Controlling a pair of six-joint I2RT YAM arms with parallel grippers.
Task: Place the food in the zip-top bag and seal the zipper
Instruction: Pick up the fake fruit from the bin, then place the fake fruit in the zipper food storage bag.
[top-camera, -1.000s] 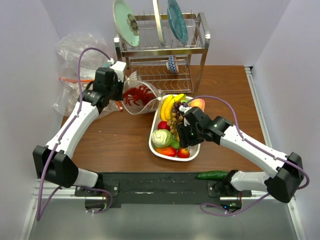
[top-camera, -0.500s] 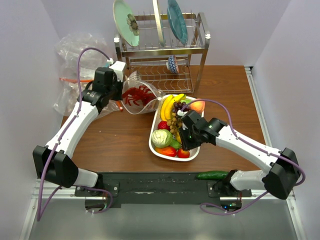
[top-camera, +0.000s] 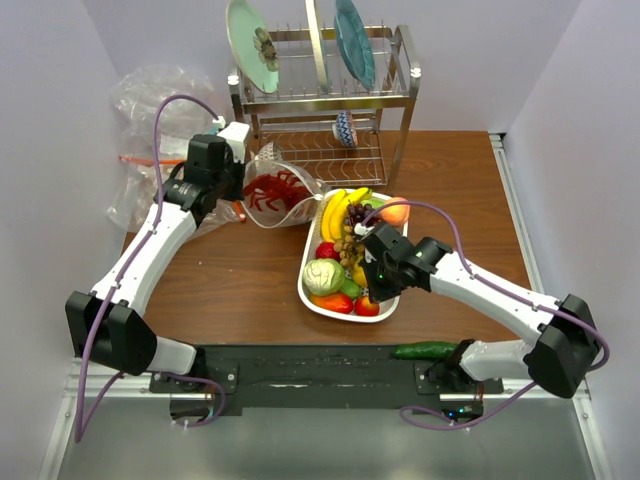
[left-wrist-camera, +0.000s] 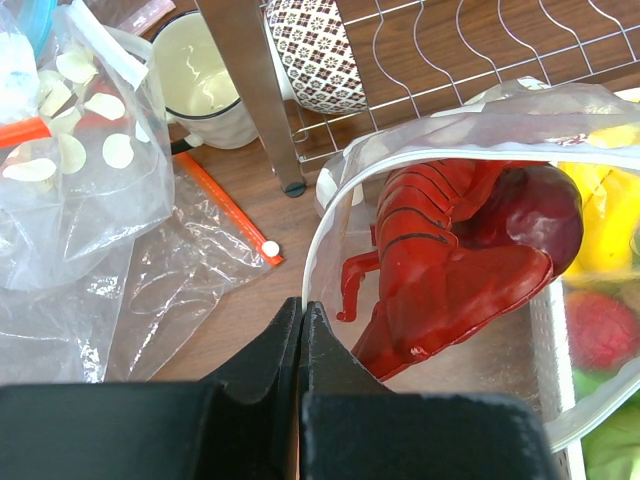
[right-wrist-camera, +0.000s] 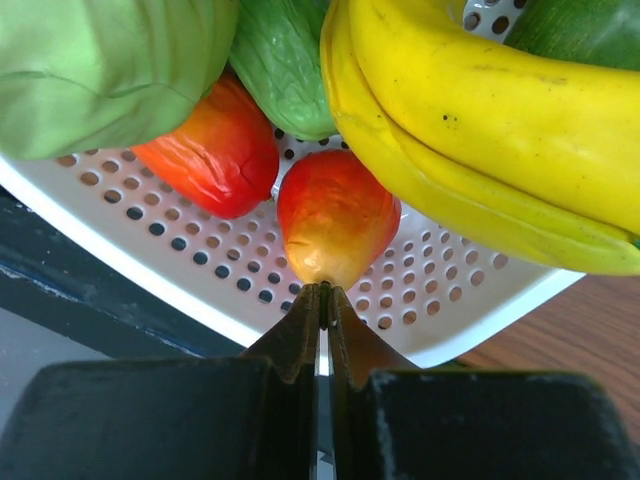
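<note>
Pickup in hand: right gripper (right-wrist-camera: 322, 290) jaws together at the small red fruit (right-wrist-camera: 335, 215) tip just ahead, hold uncertain. Left gripper (left-wrist-camera: 302, 305) jaws clamp the zip-top bag (left-wrist-camera: 330, 190) rim, lobster (left-wrist-camera: 430, 250) inside, just beyond them. Next, probably: lift the fruit and carry it to that mouth.

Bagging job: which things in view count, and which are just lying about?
Job: zip-top bag, held at its rim by the left claw; red lobster and dark red apple inside it; small red fruit at the tip of the right claw; orange-red pepper; peach.
Lying about: bananas; cabbage; cucumber; dish rack; mug; bulky clear bag.
</note>
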